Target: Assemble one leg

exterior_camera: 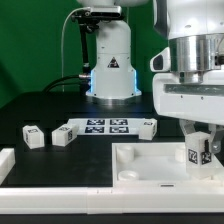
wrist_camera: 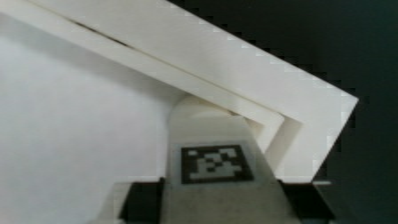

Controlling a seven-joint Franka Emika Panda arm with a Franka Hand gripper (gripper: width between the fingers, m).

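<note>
My gripper (exterior_camera: 199,152) is shut on a leg (exterior_camera: 197,153), a small white block with a black-and-white marker tag, and holds it upright at the near right corner of the large white square panel (exterior_camera: 150,165). In the wrist view the leg (wrist_camera: 217,155) stands between my dark fingers (wrist_camera: 150,200), its tip against the panel's raised corner rim (wrist_camera: 267,95). Whether the leg is seated in the corner socket is hidden. Two more legs (exterior_camera: 33,137) (exterior_camera: 62,134) lie on the table at the exterior view's left, and another leg (exterior_camera: 148,124) lies by the marker board's end.
The marker board (exterior_camera: 103,126) lies flat behind the panel. The robot base (exterior_camera: 110,70) stands at the back. A white raised edge piece (exterior_camera: 6,165) sits at the exterior view's left front.
</note>
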